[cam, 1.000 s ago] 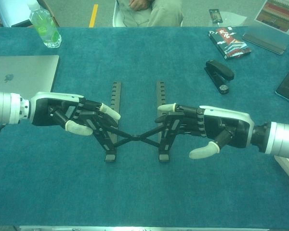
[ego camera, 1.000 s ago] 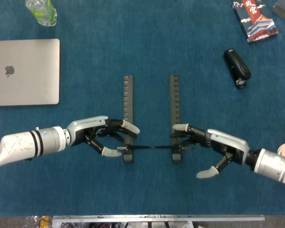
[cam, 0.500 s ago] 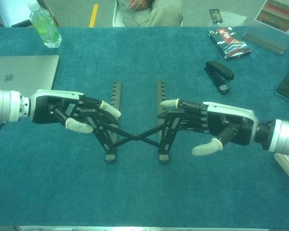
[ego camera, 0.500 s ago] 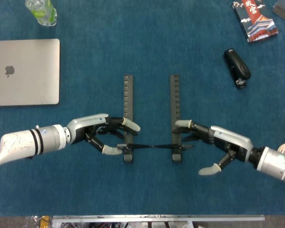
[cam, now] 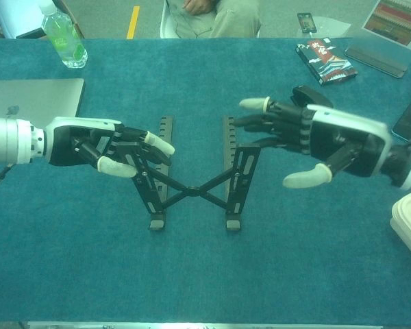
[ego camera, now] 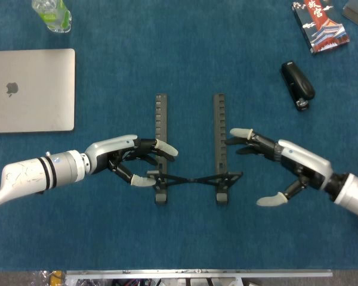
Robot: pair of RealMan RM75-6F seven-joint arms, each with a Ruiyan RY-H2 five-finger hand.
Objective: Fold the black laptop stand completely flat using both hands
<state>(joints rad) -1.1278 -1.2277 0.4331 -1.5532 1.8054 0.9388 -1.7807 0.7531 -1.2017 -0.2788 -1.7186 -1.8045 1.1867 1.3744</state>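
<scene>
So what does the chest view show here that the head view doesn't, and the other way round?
Only the chest view shows the seated person behind the table, a phone at the far edge, and the stand's raised legs in profile. The head view shows more of the silver strip below the table's near edge. Both show the black laptop stand, the left hand holding its left support, the right hand open and clear of it, the laptop, bottle, stapler and booklet.

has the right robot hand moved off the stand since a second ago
Yes. The right robot hand has let go of the laptop stand and pulled away to the right and up, toward the stapler; its fingers are now spread, holding nothing.
</scene>
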